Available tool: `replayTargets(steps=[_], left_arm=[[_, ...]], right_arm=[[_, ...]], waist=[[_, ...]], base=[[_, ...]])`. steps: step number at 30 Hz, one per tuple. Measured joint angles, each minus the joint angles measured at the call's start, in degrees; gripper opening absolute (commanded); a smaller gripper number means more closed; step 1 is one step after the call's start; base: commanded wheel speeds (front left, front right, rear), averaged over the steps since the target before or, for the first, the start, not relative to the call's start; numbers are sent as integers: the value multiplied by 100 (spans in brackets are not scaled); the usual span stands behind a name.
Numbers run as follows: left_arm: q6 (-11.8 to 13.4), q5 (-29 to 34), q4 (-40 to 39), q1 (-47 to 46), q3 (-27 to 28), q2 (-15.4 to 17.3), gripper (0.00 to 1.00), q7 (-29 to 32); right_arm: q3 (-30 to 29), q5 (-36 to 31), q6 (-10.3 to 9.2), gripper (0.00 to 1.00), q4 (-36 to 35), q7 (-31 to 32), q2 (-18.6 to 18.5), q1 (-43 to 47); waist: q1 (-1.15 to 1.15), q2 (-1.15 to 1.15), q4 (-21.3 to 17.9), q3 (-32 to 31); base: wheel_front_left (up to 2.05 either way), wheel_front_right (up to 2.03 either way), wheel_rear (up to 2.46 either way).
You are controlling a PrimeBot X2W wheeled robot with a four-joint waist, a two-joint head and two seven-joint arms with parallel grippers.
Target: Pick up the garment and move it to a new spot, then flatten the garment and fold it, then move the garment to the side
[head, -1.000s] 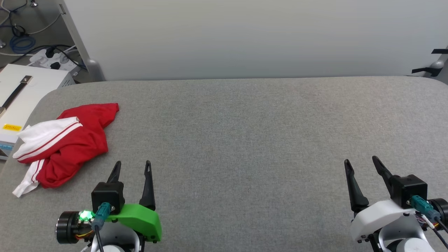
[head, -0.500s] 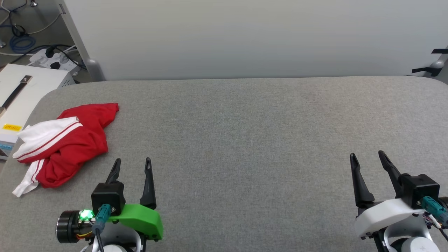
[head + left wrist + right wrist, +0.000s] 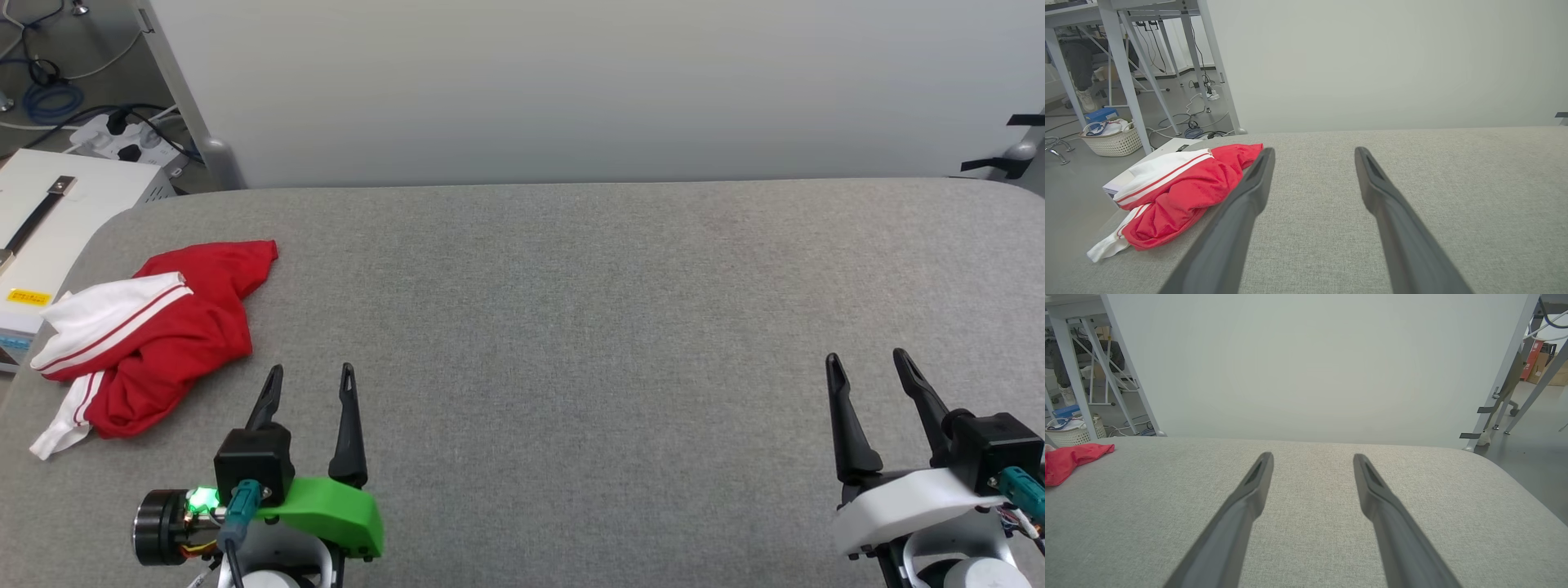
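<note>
The garment (image 3: pixel 155 335) lies crumpled at the left edge of the grey table (image 3: pixel 571 310), red with a white striped sleeve on top. The left wrist view has the garment (image 3: pixel 1180 192) left of my fingers. Its red tip (image 3: pixel 1069 461) shows at the far left of the right wrist view. My left gripper (image 3: pixel 312 374) stands open at the lower left, just right of the heap and apart from it, nothing between its fingers. At the lower right my right gripper (image 3: pixel 865 359) is open and empty, far from the cloth.
A white box (image 3: pixel 57 212) stands off the table's left edge, with cables and a power strip (image 3: pixel 122 139) on the floor behind. A pale wall panel (image 3: pixel 571 90) backs the table. A white basket (image 3: pixel 1110 139) and table legs stand on the floor at left.
The right gripper has drifted a little to the right and forward. The left gripper has barely moved. The garment has not moved.
</note>
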Motion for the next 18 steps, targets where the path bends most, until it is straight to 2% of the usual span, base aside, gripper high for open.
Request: replayTargets(steps=[18], left_arm=[[92, -41, -4, 3, -121, 0, 100, -207]], right_arm=[[-58, 113, 0, 100, -92, -205, 0, 154]], waist=[[0, 0, 38, -48]], base=[[0, 0, 0]])
